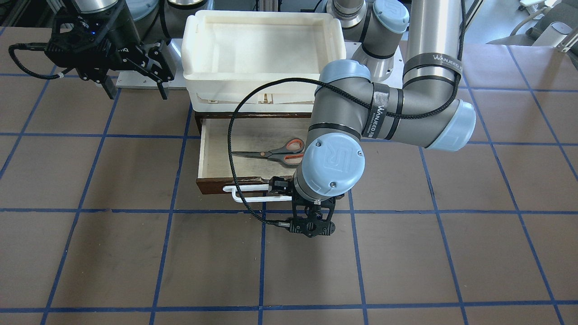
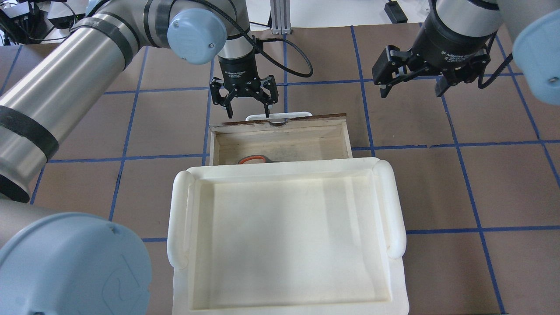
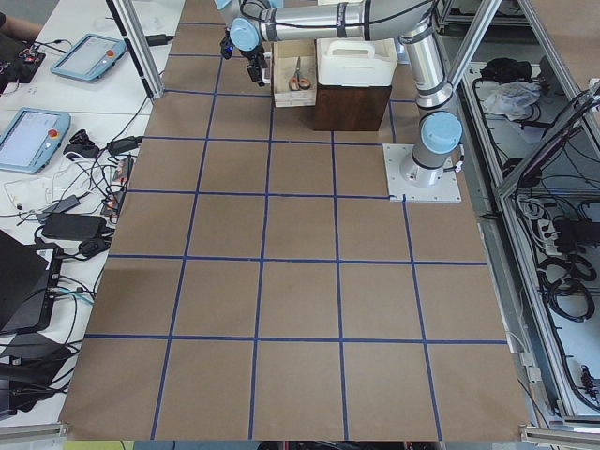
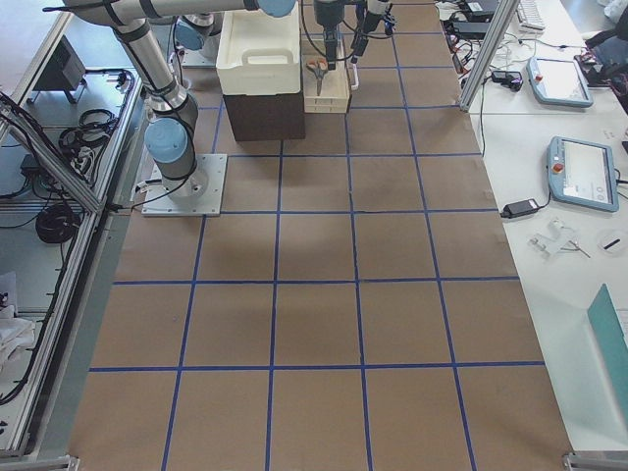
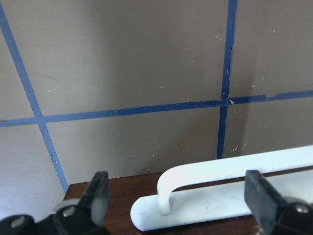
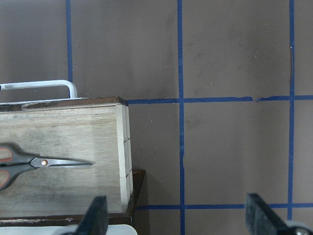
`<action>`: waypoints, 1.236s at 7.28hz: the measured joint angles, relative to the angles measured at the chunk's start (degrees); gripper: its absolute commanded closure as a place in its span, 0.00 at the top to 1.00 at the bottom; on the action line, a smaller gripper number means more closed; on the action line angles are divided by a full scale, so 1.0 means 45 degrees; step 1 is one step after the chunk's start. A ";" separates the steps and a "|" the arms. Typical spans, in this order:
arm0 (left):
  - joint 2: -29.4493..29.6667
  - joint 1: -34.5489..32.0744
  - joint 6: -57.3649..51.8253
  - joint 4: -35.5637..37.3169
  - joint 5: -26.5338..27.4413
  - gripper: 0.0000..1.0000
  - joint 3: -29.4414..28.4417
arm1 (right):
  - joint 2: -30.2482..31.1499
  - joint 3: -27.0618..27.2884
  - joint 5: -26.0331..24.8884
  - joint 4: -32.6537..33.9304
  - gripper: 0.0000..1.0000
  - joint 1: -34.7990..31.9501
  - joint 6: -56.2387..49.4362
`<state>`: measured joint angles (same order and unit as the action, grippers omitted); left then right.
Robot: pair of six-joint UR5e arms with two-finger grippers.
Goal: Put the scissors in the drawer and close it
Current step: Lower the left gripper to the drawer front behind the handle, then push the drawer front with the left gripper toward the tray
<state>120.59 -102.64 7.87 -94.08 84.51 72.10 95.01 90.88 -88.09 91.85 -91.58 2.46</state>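
Note:
The scissors [image 1: 275, 152], with grey handles and orange-red loops, lie flat inside the open drawer [image 1: 204, 149], blades towards the view's left. They also show in the right wrist view [image 6: 29, 164], and one loop shows in the overhead view [image 2: 251, 159]. The drawer's white bar handle [image 2: 280, 116] is on its dark front. My left gripper [image 2: 249, 111] is open and empty, pointing down just beyond the drawer front. Its fingers [image 5: 98, 196] straddle one end of the handle [image 5: 220, 203]. My right gripper [image 2: 411, 89] is open and empty, off to the drawer's side above the table.
A white plastic bin [image 2: 284, 175] sits on top of the dark cabinet that holds the drawer and overhangs the drawer's back part. The table is brown with blue tape lines. My left arm's wrist hangs over the drawer's side in the front view.

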 measured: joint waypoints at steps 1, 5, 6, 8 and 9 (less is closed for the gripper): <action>-0.0085 -0.0001 -0.0016 -0.0085 0.0022 1.00 0.0140 | 0.0000 0.0000 -0.0008 0.0000 1.00 0.0000 0.0000; -0.0375 0.0008 -0.0030 -0.0740 0.0068 1.00 0.0418 | 0.0000 0.0000 -0.0014 0.0000 1.00 0.0000 0.0000; -0.0436 0.0010 -0.0025 -0.0971 0.0068 1.00 0.0452 | 0.0000 0.0000 -0.0015 0.0000 1.00 0.0000 0.0000; -0.0564 0.0011 0.0018 -0.1419 0.0063 1.00 0.0562 | 0.0000 0.0000 -0.0015 0.0000 1.00 0.0000 0.0001; -0.0647 0.0021 0.0036 -0.1754 0.0068 1.00 0.0586 | 0.0000 0.0000 -0.0014 0.0000 1.00 0.0000 0.0000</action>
<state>117.68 -102.55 8.03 -101.97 84.82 74.74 95.01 90.88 -88.15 91.85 -91.58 2.46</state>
